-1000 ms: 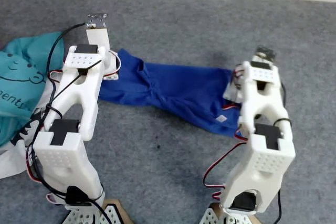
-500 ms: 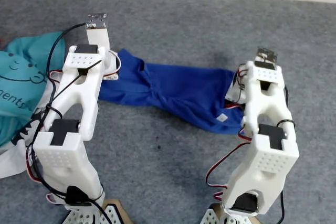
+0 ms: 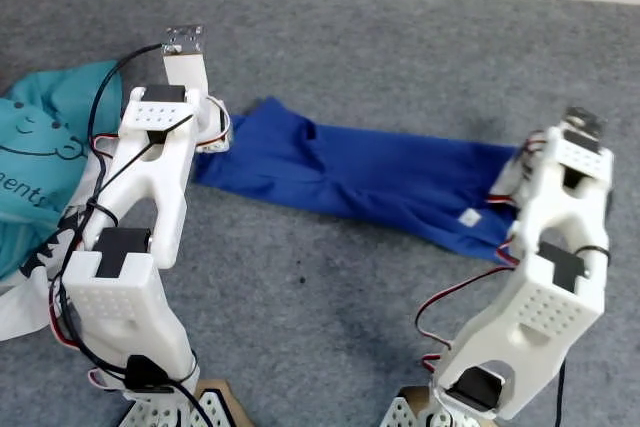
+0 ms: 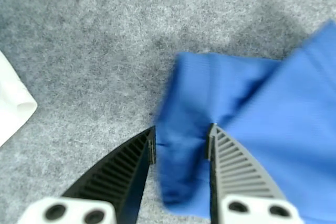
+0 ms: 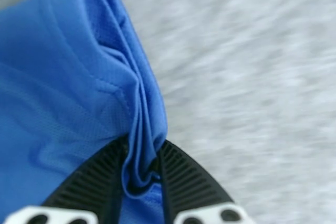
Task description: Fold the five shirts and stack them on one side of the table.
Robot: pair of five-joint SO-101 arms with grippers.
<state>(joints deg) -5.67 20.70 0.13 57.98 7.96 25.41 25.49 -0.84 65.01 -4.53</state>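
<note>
A blue shirt (image 3: 370,172) lies stretched out long across the grey carpeted table (image 3: 330,37), between the two arms. At its left end my left gripper (image 3: 212,134) is opening around it; in the left wrist view a bunched edge of the blue shirt (image 4: 184,108) fills the gap at the left gripper (image 4: 182,129). My right gripper (image 3: 507,197) is at the shirt's right end. In the right wrist view the right gripper (image 5: 143,145) is shut on a thick fold of the blue shirt (image 5: 63,87).
A teal shirt (image 3: 45,162) with a printed design lies heaped at the table's left edge. Below it sits a white garment (image 3: 18,312) with black print, beside the left arm's base. Bare carpet lies in front of and behind the blue shirt.
The right arm has swung to the right with the shirt's end in its gripper, pulling the blue shirt out longer and flatter. The left arm has stayed where it was.
</note>
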